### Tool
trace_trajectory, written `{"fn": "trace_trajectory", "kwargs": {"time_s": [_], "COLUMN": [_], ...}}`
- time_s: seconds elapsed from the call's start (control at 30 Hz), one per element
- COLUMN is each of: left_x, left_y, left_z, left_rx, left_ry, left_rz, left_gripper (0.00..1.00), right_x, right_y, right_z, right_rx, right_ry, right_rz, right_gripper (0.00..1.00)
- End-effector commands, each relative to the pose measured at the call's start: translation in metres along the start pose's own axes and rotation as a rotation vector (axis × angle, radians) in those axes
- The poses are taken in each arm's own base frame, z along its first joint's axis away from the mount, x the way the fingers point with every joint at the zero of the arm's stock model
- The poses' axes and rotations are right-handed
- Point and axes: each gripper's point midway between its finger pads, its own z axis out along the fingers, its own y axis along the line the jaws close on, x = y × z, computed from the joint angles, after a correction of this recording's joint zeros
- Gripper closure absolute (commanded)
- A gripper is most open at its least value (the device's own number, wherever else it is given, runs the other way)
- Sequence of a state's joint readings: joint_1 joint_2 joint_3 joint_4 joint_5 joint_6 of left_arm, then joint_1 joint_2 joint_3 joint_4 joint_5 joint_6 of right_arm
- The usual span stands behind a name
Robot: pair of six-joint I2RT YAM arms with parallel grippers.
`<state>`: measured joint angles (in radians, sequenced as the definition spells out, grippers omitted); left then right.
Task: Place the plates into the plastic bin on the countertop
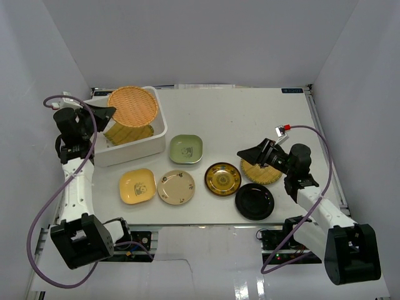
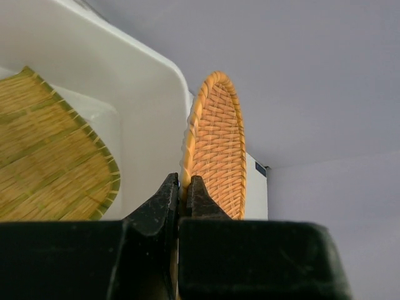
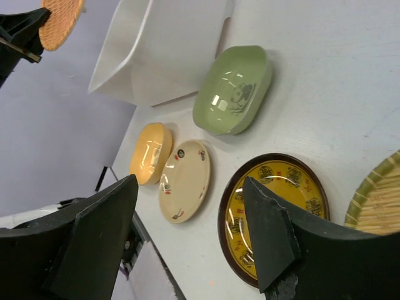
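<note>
My left gripper (image 1: 107,112) is shut on the near rim of a round orange woven plate (image 1: 132,105), held over the white plastic bin (image 1: 131,152). The left wrist view shows that plate (image 2: 219,144) on edge between the jaws (image 2: 183,187). A second woven plate (image 2: 44,156) leans inside the bin. My right gripper (image 1: 249,153) is open and holds nothing. It hovers by a woven plate (image 1: 262,174) and the gold-patterned plate (image 1: 223,178). Green (image 1: 186,149), yellow (image 1: 137,185), cream (image 1: 176,187) and black (image 1: 255,201) plates lie on the countertop (image 1: 250,112).
Grey walls close in the countertop on the left, back and right. In the right wrist view the open fingers (image 3: 100,231) frame the cream plate (image 3: 184,181) and the gold-patterned plate (image 3: 300,184); the green plate (image 3: 232,90) and the bin (image 3: 162,50) lie beyond.
</note>
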<state>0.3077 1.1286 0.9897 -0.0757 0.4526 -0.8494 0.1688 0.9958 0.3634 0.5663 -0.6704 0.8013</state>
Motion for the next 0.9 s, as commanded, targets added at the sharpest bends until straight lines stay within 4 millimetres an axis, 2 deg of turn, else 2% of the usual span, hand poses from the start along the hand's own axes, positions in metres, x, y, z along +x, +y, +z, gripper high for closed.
{"fn": "trace_trajectory", "kwargs": {"time_s": [0.0, 0.1, 0.3, 0.4, 0.5, 0.53, 0.6, 0.63, 0.7, 0.73, 0.83, 0.87], "left_x": [0.002, -0.003, -0.003, 0.003, 0.008, 0.010, 0.010, 0.010, 0.013, 0.013, 0.013, 0.011], "left_y": [0.039, 0.067, 0.099, 0.114, 0.124, 0.124, 0.126, 0.125, 0.126, 0.124, 0.116, 0.113], "left_z": [0.004, 0.017, 0.029, 0.034, 0.038, 0.039, 0.041, 0.042, 0.044, 0.045, 0.045, 0.044], "left_rx": [-0.138, -0.233, -0.332, -0.363, -0.382, -0.379, -0.380, -0.374, -0.368, -0.358, -0.328, -0.318], "left_ry": [-0.018, -0.027, -0.025, -0.002, 0.007, 0.014, 0.015, 0.014, 0.026, 0.025, 0.026, 0.021], "left_rz": [-0.029, -0.030, 0.021, 0.036, 0.021, 0.017, 0.011, 0.009, -0.006, -0.007, -0.022, -0.020], "left_gripper": [1.00, 1.00, 1.00, 1.00, 0.85, 0.73, 0.58, 0.47, 0.41, 0.33, 0.19, 0.11], "right_x": [-0.008, -0.010, -0.012, -0.015, -0.022, -0.025, -0.029, -0.026, -0.024, -0.019, -0.017, -0.015], "right_y": [-0.009, -0.012, -0.034, -0.047, -0.056, -0.059, -0.072, -0.078, -0.089, -0.095, -0.110, -0.120], "right_z": [-0.002, -0.005, -0.012, -0.016, -0.019, -0.021, -0.027, -0.029, -0.034, -0.036, -0.045, -0.052], "right_rx": [0.070, 0.101, 0.220, 0.297, 0.364, 0.386, 0.462, 0.484, 0.533, 0.554, 0.629, 0.684], "right_ry": [-0.017, -0.027, -0.072, -0.083, -0.101, -0.107, -0.137, -0.139, -0.153, -0.150, -0.169, -0.187], "right_rz": [-0.093, -0.117, -0.133, -0.137, -0.154, -0.163, -0.164, -0.161, -0.155, -0.151, -0.148, -0.137], "right_gripper": [0.26, 0.27, 0.27, 0.27, 0.27, 0.27, 0.27, 0.27, 0.27, 0.27, 0.27, 0.27]}}
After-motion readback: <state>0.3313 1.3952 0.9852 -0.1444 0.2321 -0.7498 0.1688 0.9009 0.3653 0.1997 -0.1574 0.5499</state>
